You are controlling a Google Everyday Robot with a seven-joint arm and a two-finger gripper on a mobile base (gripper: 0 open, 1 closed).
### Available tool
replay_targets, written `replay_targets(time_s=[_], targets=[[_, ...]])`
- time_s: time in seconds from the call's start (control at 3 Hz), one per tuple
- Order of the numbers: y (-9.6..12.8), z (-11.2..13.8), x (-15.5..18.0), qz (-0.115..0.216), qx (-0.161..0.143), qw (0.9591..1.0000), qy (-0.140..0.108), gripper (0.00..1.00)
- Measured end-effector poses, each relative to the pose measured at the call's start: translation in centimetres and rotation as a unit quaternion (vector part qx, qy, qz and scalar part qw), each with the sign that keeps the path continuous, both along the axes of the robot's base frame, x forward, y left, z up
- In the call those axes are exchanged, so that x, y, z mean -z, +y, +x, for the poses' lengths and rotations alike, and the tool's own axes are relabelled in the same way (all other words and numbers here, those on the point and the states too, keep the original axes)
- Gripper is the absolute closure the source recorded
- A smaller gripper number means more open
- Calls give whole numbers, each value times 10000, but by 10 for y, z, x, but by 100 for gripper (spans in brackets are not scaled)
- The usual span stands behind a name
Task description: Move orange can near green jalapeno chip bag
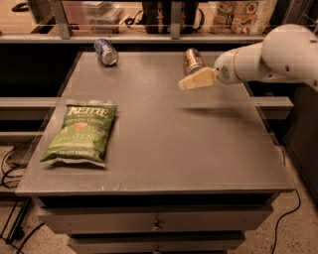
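Observation:
The orange can (193, 60) lies on its side near the far edge of the grey table (159, 144), right of centre. The green jalapeno chip bag (82, 132) lies flat at the table's left side, nearer the front. My gripper (185, 84) comes in from the right on a white arm (268, 57) and hovers above the table just in front of the orange can, its pale fingers (198, 79) pointing left. It holds nothing.
A blue can (106, 51) lies on its side at the far left of the table. A shelf with bags and boxes (238, 12) runs behind the table. Drawers (156, 223) sit below the front edge.

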State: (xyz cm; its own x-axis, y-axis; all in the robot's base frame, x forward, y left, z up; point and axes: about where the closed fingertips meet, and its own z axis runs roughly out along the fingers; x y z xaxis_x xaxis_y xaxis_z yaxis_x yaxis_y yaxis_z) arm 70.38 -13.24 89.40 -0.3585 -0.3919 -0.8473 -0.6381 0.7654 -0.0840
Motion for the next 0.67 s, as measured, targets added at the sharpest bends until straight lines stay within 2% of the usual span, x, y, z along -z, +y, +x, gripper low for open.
replay_targets(time_s=[0.67], targets=[[30, 57, 26, 699, 225, 9970, 256, 0]])
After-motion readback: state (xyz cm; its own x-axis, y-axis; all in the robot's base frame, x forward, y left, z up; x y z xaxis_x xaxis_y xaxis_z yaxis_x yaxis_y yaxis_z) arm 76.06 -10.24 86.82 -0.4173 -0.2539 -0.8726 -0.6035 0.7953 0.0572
